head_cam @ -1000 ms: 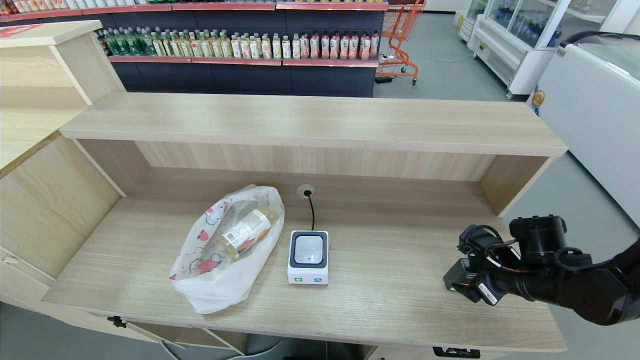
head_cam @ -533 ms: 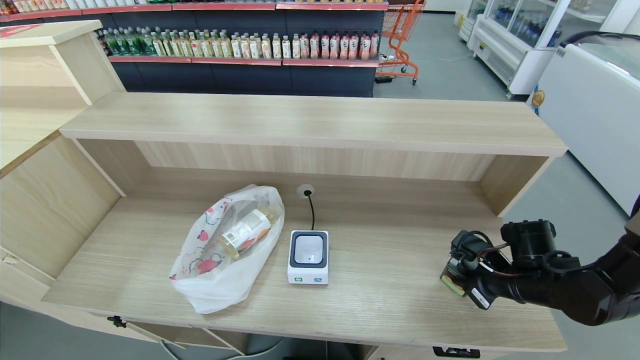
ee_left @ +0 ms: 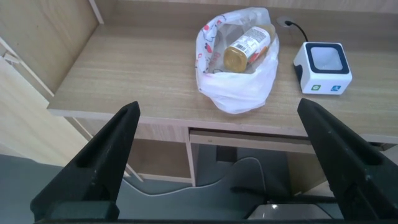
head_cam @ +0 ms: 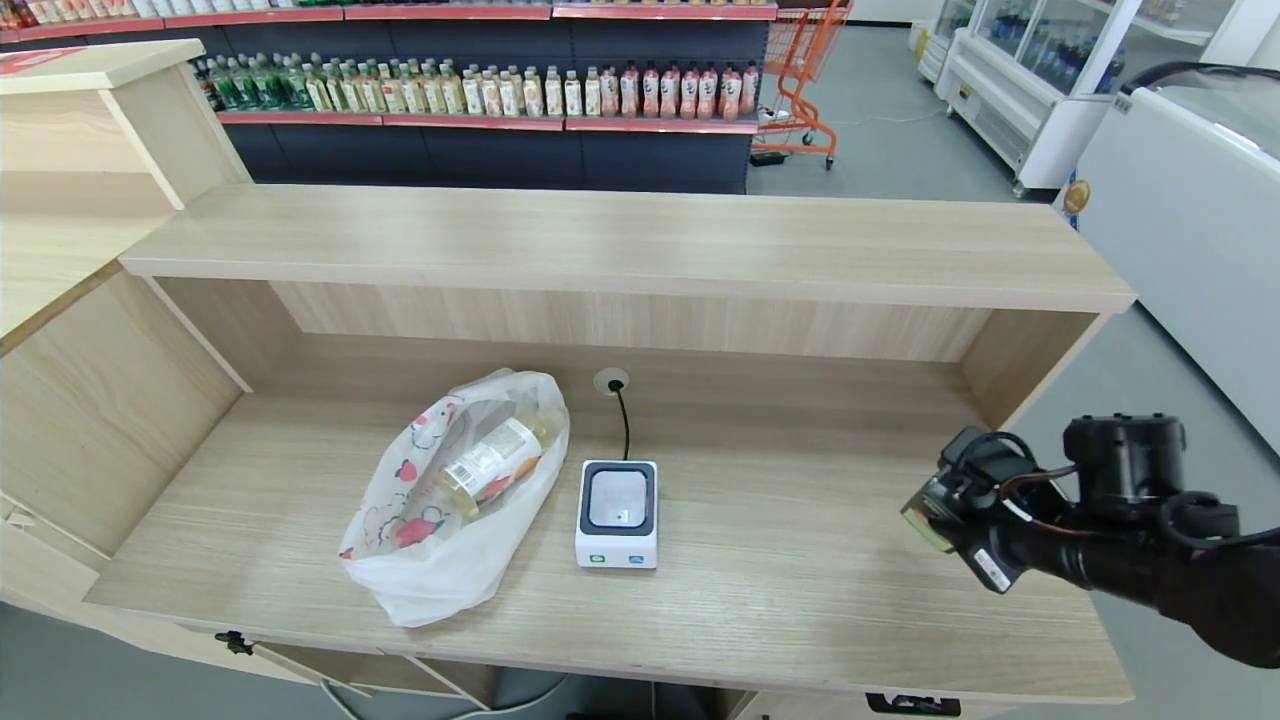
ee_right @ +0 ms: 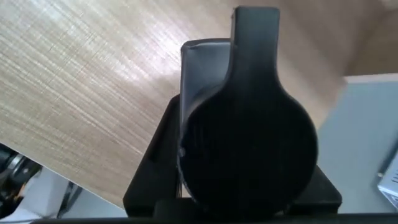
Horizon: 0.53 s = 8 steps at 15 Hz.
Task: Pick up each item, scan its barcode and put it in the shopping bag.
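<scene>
A white printed shopping bag (head_cam: 450, 540) lies on the wooden counter (head_cam: 800, 590), left of centre, mouth toward me. Inside it rests a clear bottle (head_cam: 492, 462) with a gold cap. Right beside the bag stands the white barcode scanner (head_cam: 617, 512), window facing up. My right gripper (head_cam: 930, 515) hovers over the counter's right end, far from both; a dark round part fills its wrist view above the counter top (ee_right: 81, 93). My left gripper (ee_left: 219, 109) is open and empty, above and in front of the counter's front edge, facing the bag (ee_left: 239, 93), bottle (ee_left: 245, 50) and scanner (ee_left: 322, 67).
A raised wooden ledge (head_cam: 620, 245) runs along the back, with side panels at both ends. The scanner's cable goes into a grommet hole (head_cam: 611, 381). Free counter lies between scanner and right arm. A chest freezer (head_cam: 1180, 220) stands to the right, drink shelves (head_cam: 480, 90) behind.
The right arm rose a little. Bag, bottle and scanner have not moved.
</scene>
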Motion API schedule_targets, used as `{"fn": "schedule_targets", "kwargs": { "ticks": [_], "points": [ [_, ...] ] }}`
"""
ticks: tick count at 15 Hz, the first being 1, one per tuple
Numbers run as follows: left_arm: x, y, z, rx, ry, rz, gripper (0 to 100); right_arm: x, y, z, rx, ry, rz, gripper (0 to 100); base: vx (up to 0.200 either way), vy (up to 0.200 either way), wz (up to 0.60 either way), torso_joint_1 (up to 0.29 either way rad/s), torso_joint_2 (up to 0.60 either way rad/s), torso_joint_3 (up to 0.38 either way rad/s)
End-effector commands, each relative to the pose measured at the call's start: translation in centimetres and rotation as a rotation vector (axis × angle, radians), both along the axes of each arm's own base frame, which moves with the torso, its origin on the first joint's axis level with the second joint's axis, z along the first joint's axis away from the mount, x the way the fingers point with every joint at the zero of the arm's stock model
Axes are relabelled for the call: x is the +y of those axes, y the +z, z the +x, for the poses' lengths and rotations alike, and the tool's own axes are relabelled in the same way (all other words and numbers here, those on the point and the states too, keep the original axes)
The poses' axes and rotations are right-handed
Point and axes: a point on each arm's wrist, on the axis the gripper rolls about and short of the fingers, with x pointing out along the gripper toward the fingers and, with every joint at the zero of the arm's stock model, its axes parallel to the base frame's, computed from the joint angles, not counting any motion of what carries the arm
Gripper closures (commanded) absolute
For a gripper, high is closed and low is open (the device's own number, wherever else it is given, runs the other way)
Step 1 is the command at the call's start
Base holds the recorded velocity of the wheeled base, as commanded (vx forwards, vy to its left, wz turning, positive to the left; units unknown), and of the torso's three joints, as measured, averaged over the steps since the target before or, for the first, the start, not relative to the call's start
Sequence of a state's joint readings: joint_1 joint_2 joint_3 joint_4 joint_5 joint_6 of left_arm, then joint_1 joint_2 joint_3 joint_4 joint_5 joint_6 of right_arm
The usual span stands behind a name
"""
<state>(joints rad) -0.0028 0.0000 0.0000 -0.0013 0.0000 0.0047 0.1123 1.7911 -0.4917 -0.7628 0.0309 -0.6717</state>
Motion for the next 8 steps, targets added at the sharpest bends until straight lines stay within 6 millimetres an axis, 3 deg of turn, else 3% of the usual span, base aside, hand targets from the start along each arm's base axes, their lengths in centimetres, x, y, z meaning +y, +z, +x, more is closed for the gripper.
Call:
{"fn": "schedule_targets", "kwargs": {
  "ticks": [1,3,5,6,8],
  "points": [
    [0.0,0.0,0.0,0.001,0.000,0.000,0,-2.6,4.7,-5.5,-0.184,-0.122,-0.012,100,0.000,0.000,0.00,0.000,0.00,0.000],
    [0.0,0.0,0.0,0.001,0.000,0.000,0,-3.6,5.5,-5.9,-0.230,-0.167,-0.016,100,0.000,0.000,0.00,0.000,0.00,0.000],
    [0.0,0.0,0.0,0.001,0.000,0.000,0,-2.6,7.4,-6.5,-0.413,-0.107,-0.003,100,0.000,0.000,0.00,0.000,0.00,0.000],
    [0.0,0.0,0.0,0.001,0.001,0.000,0,-1.1,8.1,-7.2,-0.474,0.007,0.004,100,0.000,0.000,0.00,0.000,0.00,0.000],
    [0.0,0.0,0.0,0.001,0.000,0.000,0,0.0,8.0,-7.7,-0.505,0.232,-0.063,100,0.000,0.000,0.00,0.000,0.00,0.000]
  ]
}}
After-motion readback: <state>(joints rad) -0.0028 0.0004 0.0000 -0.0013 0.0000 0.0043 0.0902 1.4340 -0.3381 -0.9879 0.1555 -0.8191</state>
